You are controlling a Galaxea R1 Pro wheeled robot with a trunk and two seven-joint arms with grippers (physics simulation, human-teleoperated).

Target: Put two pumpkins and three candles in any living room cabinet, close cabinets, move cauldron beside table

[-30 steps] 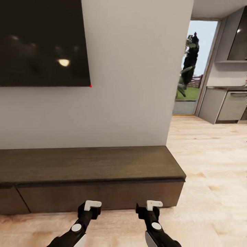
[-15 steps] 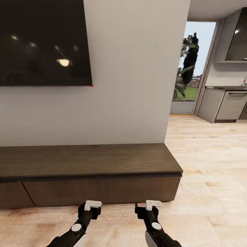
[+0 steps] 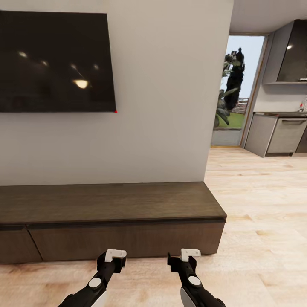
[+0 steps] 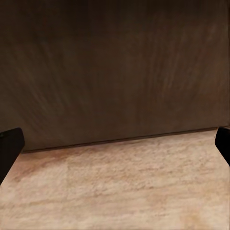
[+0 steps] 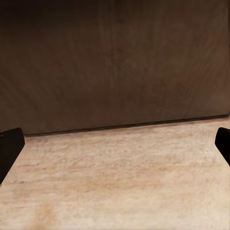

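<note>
Cabinet (image 3: 111, 209) runs along the wall under the TV (image 3: 55, 62) — drawer fronts flush, all shut, top bare. Left gripper (image 3: 111, 258) and right gripper (image 3: 184, 257) hover low over the wood floor (image 3: 264, 213), just before the cabinet's front edge near its right end, not touching. Both grippers spread wide, nothing held — wrist views face the drawer front.

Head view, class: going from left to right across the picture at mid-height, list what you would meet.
Dark wall screen → plain grey wall → doorway with garden plant → grey kitchen cupboards.
</note>
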